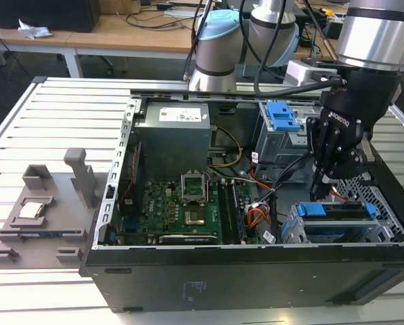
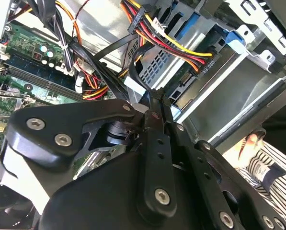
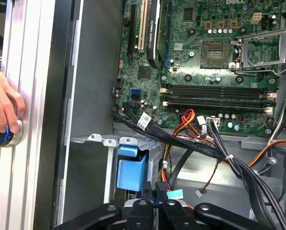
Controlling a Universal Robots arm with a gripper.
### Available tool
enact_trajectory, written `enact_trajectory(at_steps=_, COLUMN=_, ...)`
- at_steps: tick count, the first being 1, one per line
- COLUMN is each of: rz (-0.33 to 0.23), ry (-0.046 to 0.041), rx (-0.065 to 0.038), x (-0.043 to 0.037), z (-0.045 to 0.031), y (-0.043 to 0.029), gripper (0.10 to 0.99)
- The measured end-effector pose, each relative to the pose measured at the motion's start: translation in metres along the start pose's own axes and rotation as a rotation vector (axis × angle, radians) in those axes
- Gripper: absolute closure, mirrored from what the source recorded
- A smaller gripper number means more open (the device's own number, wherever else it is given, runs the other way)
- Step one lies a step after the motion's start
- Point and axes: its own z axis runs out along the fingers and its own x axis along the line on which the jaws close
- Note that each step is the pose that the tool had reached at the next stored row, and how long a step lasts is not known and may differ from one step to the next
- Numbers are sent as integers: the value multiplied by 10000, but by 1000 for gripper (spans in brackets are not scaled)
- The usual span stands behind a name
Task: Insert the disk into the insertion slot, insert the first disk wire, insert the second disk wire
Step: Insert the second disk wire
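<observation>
Black robot gripper [image 1: 323, 181] is lowered over a disk already seated in an open computer case.

The silver hard drive in its bright blue carrier [image 1: 337, 211] is seated in the low grey perforated cage's slot [image 1: 293, 230]; fingers are pressed together, apparently on a cable; a power cable is seen plugged in.

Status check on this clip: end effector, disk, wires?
End effector low over insertion slot. Disk seated in cage. Orange-yellow-black bundle plugged at disk's rear.

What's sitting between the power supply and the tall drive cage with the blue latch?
In the exterior view, a loose run of cables, yellow and dark, crosses the gap between the power supply and the tall drive cage.
</observation>
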Motion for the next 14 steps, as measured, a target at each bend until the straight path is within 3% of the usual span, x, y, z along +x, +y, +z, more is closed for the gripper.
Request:
enact_trajectory(at_steps=4, rz=-1, ry=-5, rx=1, x=49, z=-114, y=9, gripper=945)
enact_trajectory(at_steps=5, rz=-4, ry=-93, rx=8, x=92, z=-112, y=12, gripper=945)
enact_trajectory(at_steps=9, rz=-32, ry=-714, rx=55, x=210, z=-78, y=19, gripper=945)
enact_trajectory(at_steps=12, rz=-48, ry=-1079, rx=82, x=285, z=-57, y=24, gripper=945)
enact_trajectory(at_steps=14, rz=-61, ry=-1369, rx=104, x=382, z=-29, y=30, gripper=945)
